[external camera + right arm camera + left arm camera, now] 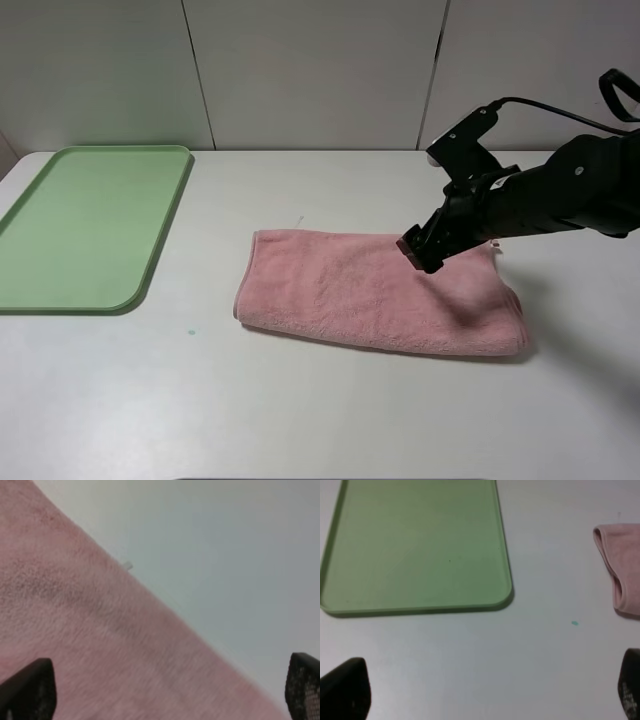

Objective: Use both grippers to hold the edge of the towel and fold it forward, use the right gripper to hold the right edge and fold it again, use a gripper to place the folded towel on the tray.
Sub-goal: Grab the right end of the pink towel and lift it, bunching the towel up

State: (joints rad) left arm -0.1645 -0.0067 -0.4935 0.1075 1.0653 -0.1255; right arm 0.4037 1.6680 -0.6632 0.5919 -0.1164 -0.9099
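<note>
**Desk:** Where is the towel sitting?

**Me:** I'm seeing the pink towel (pixel 380 295) lying flat on the white table (pixel 300 420), a little right of the middle in the high view. It is lying doubled over into a long band, and my left wrist camera is showing two layers at its left end.

**Desk:** And the tray?

**Me:** The light-green tray (pixel 90 225) is resting on the far left of the table, well apart from the towel. A small teal speck (pixel 191 332) is sitting on the bare surface between them.

**Desk:** What is your right arm doing?

**Me:** It is reaching in from the right, and the right gripper (pixel 420 250) is hanging over the far right part of the towel. Its jaws are standing wide apart. In the right wrist view they are framing terry cloth, with the towel's edge running diagonally and bare table beyond it. I'm not managing to tell whether the tips are touching the pile.

**Desk:** And the left?

**Me:** The left gripper (pixel 487 692) is staying out of the high view. Its wrist camera is showing both dark jaws spread wide over bare table, and it is looking towards a rounded corner of the tray and the towel's left end.
</note>
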